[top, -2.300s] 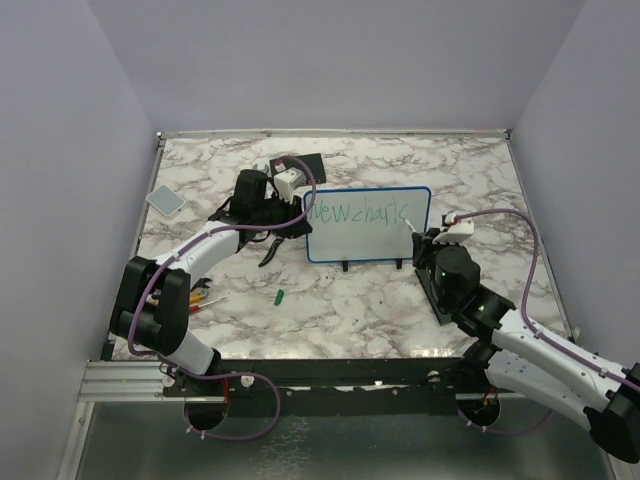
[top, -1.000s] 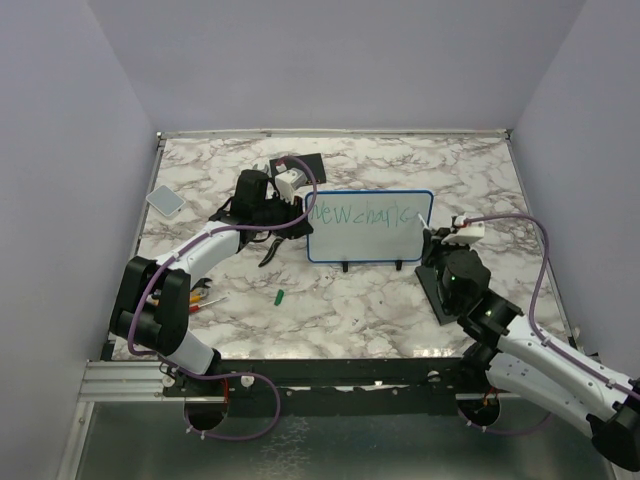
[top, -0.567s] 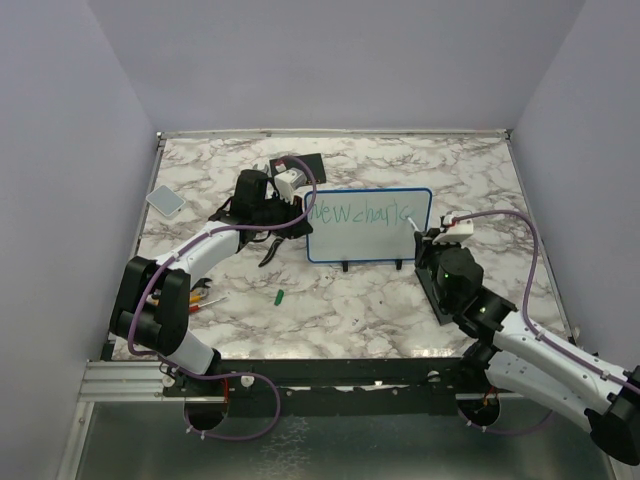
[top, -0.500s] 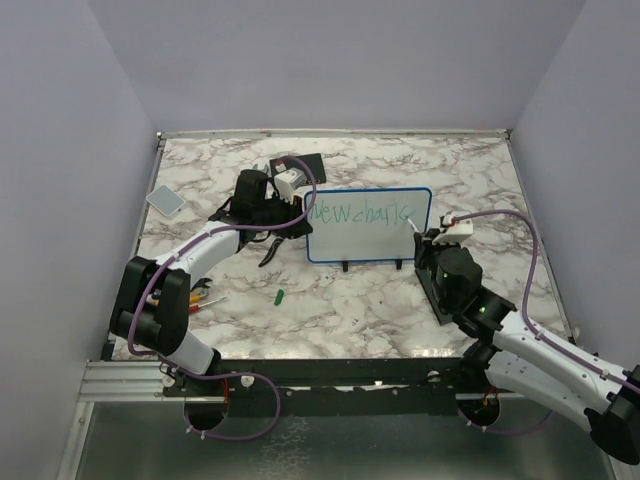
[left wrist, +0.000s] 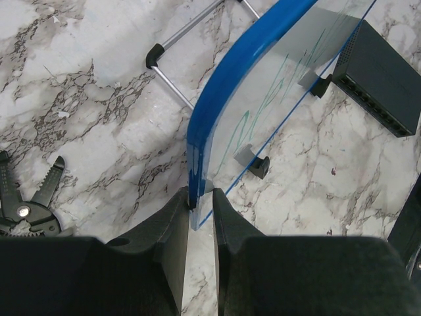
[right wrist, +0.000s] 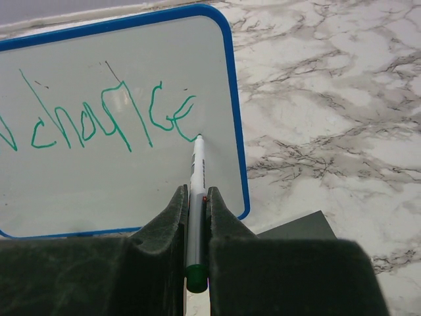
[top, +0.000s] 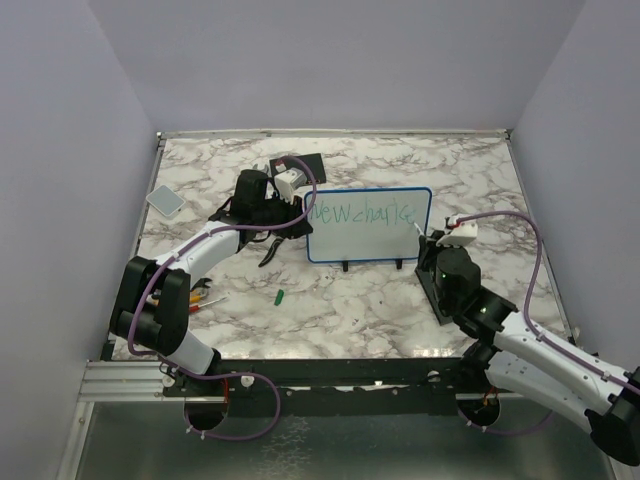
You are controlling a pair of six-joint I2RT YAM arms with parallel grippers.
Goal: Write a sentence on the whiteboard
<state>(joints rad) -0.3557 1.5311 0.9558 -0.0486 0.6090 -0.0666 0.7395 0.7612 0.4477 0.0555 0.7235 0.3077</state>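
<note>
The whiteboard (top: 368,238) stood upright, its left edge clamped by the left tool (left wrist: 200,209). The right tool (right wrist: 195,197) gripped a marker (right wrist: 197,164) pointing straight at it, tip touching just right of the sentence (right wrist: 108,124), near the right rim.

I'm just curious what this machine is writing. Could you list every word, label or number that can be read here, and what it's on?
"New charge": wobbly green handwriting on the whiteboard, letters run together as one word.
Marker: small dark print on its white barrel, too small to read.
Nothing else shows readable text.
</note>
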